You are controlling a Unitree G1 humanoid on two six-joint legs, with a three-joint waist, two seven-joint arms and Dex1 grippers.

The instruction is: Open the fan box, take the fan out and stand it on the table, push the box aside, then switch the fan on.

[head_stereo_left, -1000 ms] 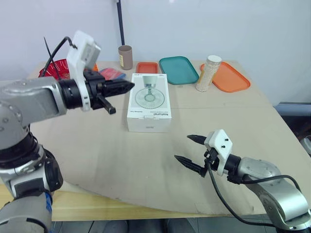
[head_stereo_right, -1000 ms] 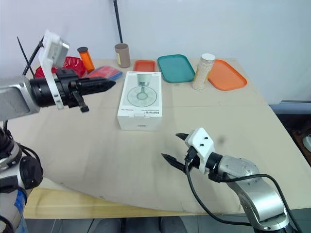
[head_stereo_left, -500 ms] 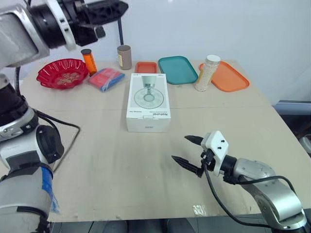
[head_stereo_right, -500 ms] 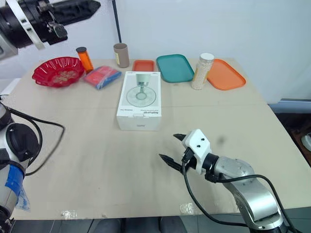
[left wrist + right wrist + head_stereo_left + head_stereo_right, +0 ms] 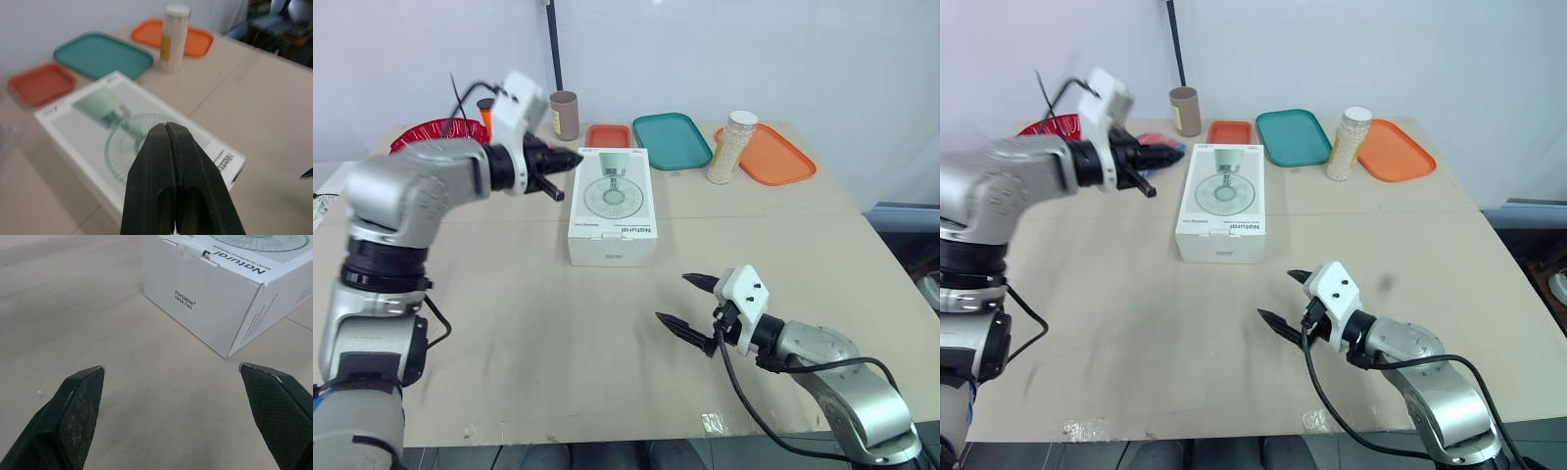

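Note:
The white fan box [image 5: 613,204] lies flat and closed in the middle of the table, a fan drawing on its lid and its tucked flap end [image 5: 205,289] facing me. My left gripper [image 5: 570,160] is shut and empty, hovering just off the box's far left corner; in its wrist view the joined fingers [image 5: 168,161] point nearly level out over the lid [image 5: 132,134]. My right gripper [image 5: 690,302] is open and empty, low over the table well in front of the box and to its right, fingertips aimed at the flap end.
Along the far edge stand a red bowl [image 5: 435,132], an orange bottle [image 5: 486,108], a cardboard tube [image 5: 565,116], a small orange tray [image 5: 609,136], a teal tray [image 5: 673,140], a grain jar [image 5: 732,147] and an orange tray [image 5: 769,155]. A blue-red packet [image 5: 1160,149] lies beside the left gripper.
The left arm swung high above the far left half a second ago and has come back down beside the box's far left corner, still shut. The right gripper has barely moved.

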